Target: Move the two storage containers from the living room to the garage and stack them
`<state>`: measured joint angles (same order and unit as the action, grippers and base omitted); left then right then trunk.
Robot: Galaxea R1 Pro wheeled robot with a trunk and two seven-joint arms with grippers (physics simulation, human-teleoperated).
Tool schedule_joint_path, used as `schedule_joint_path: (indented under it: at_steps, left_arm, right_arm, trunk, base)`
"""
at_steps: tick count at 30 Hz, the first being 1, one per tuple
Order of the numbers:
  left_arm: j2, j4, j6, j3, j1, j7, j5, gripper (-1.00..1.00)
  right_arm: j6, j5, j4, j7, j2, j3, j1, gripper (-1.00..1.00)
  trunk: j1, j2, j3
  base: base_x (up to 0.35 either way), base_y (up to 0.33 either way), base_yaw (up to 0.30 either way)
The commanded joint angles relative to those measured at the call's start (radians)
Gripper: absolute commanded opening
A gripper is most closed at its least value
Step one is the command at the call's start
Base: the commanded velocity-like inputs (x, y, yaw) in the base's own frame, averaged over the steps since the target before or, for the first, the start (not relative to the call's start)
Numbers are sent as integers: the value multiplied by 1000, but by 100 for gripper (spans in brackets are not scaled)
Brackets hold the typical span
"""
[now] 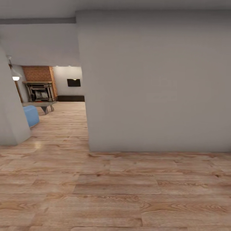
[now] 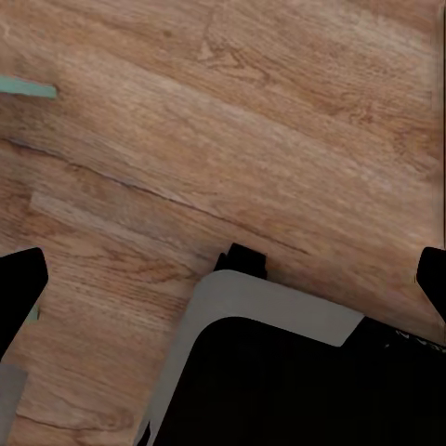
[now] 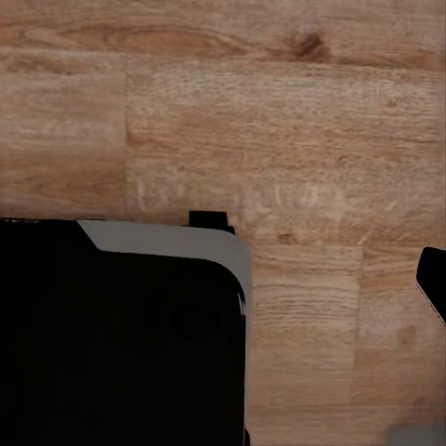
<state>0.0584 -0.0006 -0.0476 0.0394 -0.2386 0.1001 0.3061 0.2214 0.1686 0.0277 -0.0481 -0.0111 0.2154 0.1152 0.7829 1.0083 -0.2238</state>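
Observation:
The two storage containers and the garage are out of view. Through an opening at the left, the head view looks into the living room (image 1: 61,106), with its brick column (image 1: 38,73), fireplace (image 1: 39,91) and blue sofa (image 1: 31,116). My left gripper (image 2: 226,279) hangs open over the light wood floor (image 2: 279,111), a black fingertip at each side edge and nothing between them. My right gripper (image 3: 223,279) is also open and empty; one fingertip (image 3: 434,283) shows at the frame's edge.
A plain grey-white wall (image 1: 154,83) stands close ahead and to the right. Another wall corner (image 1: 11,112) flanks the opening on the left. A low grey table (image 1: 40,104) sits before the fireplace. My black and grey base (image 2: 279,372) (image 3: 121,334) is below both grippers.

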Motion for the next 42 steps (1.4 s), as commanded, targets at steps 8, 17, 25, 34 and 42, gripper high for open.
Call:
schedule_joint_path:
  at_steps: [8,17,25,34,42]
  left_arm:
    - [0,1,-4,4,-1,1,2,100]
    - [0,1,-3,3,-1,1,2,100]
    - [0,1,-3,3,-1,1,2,100]
    - [0,1,-3,4,-1,1,2,100]
    - [0,1,-3,3,-1,1,2,100]
  right_arm:
    - [6,8,3,-1,1,8,1,100]
    - [5,11,3,5,-1,4,1,100]
    - [6,10,3,1,1,7,1,100]
    - [7,11,3,5,-1,6,1,100]
    - [7,12,3,5,0,4,1,100]
  trunk:
    - [1,1,-1]
    - [1,1,4]
    - [1,1,4]
    - [1,1,4]
    - [1,1,4]
  base:
    - [323,0,6]
    - [323,0,153]
    - [323,0,18]
    - [323,0,203]
    - [323,0,268]
